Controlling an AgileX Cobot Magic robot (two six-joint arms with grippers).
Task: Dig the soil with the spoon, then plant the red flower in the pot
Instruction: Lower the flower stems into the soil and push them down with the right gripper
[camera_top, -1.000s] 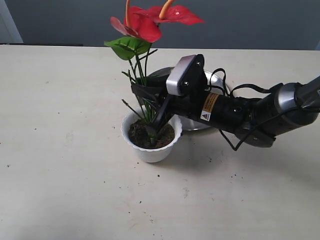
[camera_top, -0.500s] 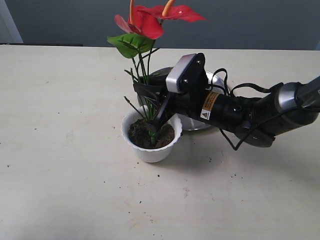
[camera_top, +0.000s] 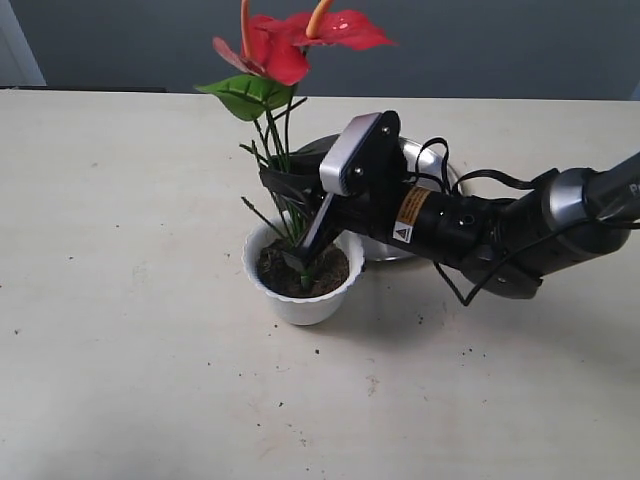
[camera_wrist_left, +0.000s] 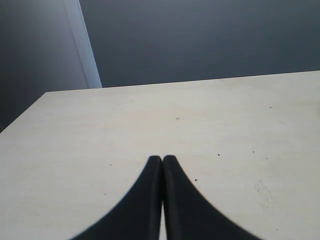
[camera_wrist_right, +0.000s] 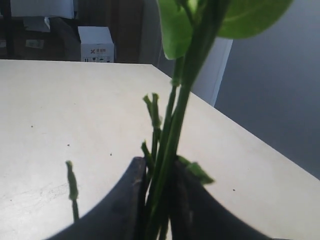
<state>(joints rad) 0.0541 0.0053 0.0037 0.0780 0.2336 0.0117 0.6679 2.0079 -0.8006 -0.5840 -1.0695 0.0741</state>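
The red flower (camera_top: 290, 45) stands upright, its green stems (camera_top: 278, 160) running down into the white scalloped pot (camera_top: 300, 300). Dark soil (camera_top: 275, 270) fills the pot. My right gripper (camera_top: 295, 225) reaches in from the right, shut on the stem bundle just above the soil. In the right wrist view the stems (camera_wrist_right: 172, 135) pass between the two dark fingers (camera_wrist_right: 127, 200), with a green leaf (camera_wrist_right: 250, 15) above. My left gripper (camera_wrist_left: 162, 160) is shut with nothing in it, over bare table. The spoon is out of view.
A round steel plate (camera_top: 425, 170) lies behind the pot, mostly hidden by the right arm (camera_top: 480, 230). Crumbs of soil (camera_top: 370, 380) dot the table in front of the pot. A dark wall runs along the table's far edge.
The flower has swung slightly left and the right gripper has shifted a little left with it, still holding the stems over the pot.
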